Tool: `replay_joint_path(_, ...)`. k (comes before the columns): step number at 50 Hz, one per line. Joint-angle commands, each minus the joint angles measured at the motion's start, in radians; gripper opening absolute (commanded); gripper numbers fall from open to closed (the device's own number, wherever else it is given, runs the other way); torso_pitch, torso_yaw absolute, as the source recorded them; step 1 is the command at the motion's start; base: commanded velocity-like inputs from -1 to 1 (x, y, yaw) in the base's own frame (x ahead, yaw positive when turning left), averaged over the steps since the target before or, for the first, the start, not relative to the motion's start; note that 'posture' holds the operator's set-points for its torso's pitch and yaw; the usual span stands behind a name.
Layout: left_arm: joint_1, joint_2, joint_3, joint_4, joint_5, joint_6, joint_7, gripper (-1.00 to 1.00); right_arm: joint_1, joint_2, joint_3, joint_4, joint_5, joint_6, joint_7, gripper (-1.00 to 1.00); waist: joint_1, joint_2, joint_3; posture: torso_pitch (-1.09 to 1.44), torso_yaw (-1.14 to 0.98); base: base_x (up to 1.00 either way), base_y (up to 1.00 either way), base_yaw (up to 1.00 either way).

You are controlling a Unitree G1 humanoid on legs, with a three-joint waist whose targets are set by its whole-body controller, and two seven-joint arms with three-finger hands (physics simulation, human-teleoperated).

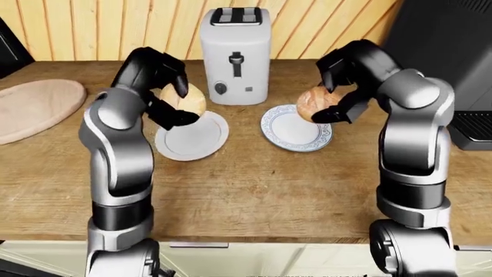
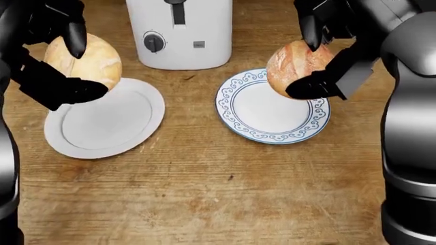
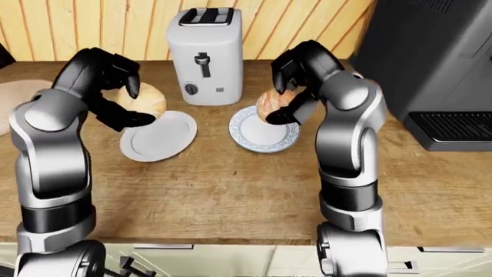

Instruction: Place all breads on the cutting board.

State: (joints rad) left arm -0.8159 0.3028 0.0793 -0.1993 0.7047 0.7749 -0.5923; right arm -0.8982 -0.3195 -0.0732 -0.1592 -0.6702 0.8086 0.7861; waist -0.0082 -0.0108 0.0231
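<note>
My left hand [image 2: 58, 61] is shut on a pale round bread roll [image 2: 92, 61] and holds it just above the top left rim of a plain white plate [image 2: 102, 122]. My right hand [image 2: 317, 58] is shut on a browner crusty roll [image 2: 290, 66] and holds it above a blue-patterned plate [image 2: 272, 115]. The round wooden cutting board [image 1: 34, 107] lies at the far left of the left-eye view, apart from both hands.
A white toaster [image 1: 235, 55] stands between the two hands, above the plates. A dark coffee machine [image 3: 431, 63] with a drip tray stands at the right. A wooden slat wall runs along the top. The counter's edge [image 1: 246, 239] is near the bottom.
</note>
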Motion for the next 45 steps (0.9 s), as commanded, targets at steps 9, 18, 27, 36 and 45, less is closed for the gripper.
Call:
replay_joint_path(9, -0.030, 0.011, 0.018, -0.038, 0.010, -0.011, 0.004, -1.00, -0.039, -0.001, -0.004, -0.032, -0.003, -0.011, -0.025, -1.00, 0.024, -0.007, -0.024, 0.00, 0.00, -0.79, 0.40, 0.00)
replay_joint_path(18, -0.012, 0.009, 0.020, -0.046, -0.003, -0.020, 0.010, -1.00, -0.020, 0.019, 0.007, -0.034, -0.013, -0.018, -0.035, -1.00, -0.001, 0.071, -0.001, 0.00, 0.00, 0.03, 0.25, 0.00)
replay_joint_path(27, -0.013, 0.010, 0.018, -0.046, -0.002, -0.016, 0.013, -1.00, -0.027, 0.026, -0.001, -0.029, 0.000, -0.008, -0.048, -1.00, -0.021, -0.047, 0.040, 0.00, 0.00, 0.26, 0.45, 0.00)
replay_joint_path(36, -0.008, 0.003, 0.015, -0.046, -0.003, -0.021, 0.020, -1.00, -0.034, 0.032, -0.010, -0.009, 0.030, -0.017, -0.096, -1.00, 0.011, 0.038, -0.006, 0.00, 0.00, 0.26, 0.38, 0.11)
replay_joint_path(45, -0.007, 0.005, 0.017, -0.038, -0.005, -0.028, 0.021, -1.00, -0.033, 0.024, 0.000, -0.015, 0.051, -0.003, -0.107, -1.00, 0.011, -0.017, 0.054, 0.00, 0.00, 0.26, 0.21, 0.78)
